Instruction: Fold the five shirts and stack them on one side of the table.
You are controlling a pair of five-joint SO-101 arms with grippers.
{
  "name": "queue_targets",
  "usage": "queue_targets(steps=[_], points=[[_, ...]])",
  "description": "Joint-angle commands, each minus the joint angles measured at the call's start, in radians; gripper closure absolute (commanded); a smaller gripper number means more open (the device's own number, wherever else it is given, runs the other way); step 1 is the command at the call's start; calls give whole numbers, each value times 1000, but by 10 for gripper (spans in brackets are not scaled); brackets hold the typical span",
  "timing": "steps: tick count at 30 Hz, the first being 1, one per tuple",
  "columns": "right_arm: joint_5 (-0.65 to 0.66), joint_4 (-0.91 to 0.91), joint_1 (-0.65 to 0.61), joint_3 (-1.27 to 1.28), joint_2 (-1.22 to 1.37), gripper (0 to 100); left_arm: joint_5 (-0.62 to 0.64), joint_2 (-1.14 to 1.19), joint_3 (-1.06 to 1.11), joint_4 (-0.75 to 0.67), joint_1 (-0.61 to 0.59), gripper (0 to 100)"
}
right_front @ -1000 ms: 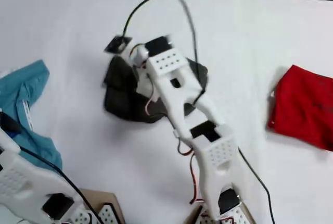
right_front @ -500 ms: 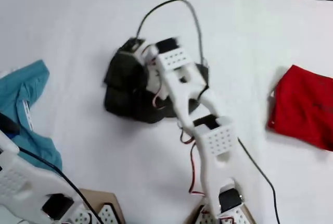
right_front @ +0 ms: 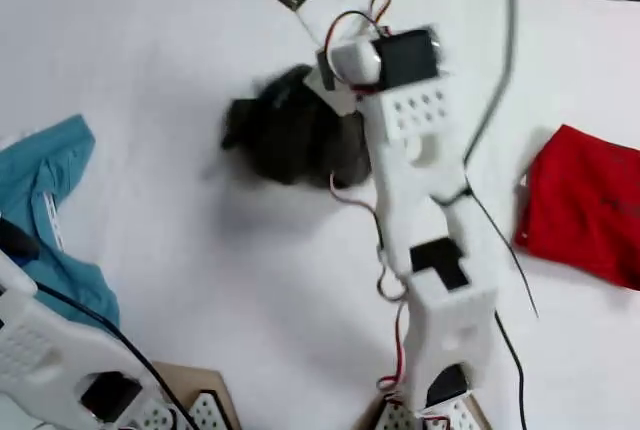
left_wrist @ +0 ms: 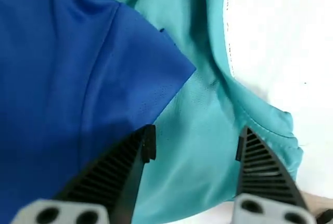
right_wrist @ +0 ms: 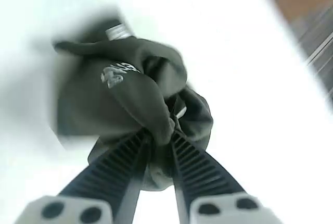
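In the high view, the right arm (right_front: 420, 180) is stretching toward the far edge of the white surface (right_front: 140, 60), with the crumpled dark grey shirt (right_front: 290, 140) bunching beside its wrist. A push farther that way could carry the cloth over that edge. Bare room is lying between it and the teal shirt (right_front: 50, 190), and toward the folded red shirt (right_front: 585, 205). In the left wrist view, the left pincer (left_wrist: 196, 140) is hanging wide open over the teal shirt, beside a blue shirt (left_wrist: 62, 78). In the right wrist view, the right pincer (right_wrist: 158, 135) is pinching a thick wad of the dark shirt, which could slip free.
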Motion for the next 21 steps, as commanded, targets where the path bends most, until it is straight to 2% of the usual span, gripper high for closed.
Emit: queue_targets(steps=[1, 5, 10, 15, 18, 21], points=[[54, 7, -76, -72, -180, 978, -3, -8, -4, 0, -6, 728], [60, 5, -114, -115, -269, 978, -3, -8, -4, 0, -6, 728], [61, 8, -94, -115, -320, 978, -3, -8, -4, 2, -6, 728], [63, 12, 99, -83, -282, 978, -3, -11, -10, 3, -5, 728], [63, 12, 228, 23, -220, 978, -3, -12, -12, 3, 8, 728], [63, 12, 298, 173, -151, 978, 2, -12, -8, 5, 40, 728]])
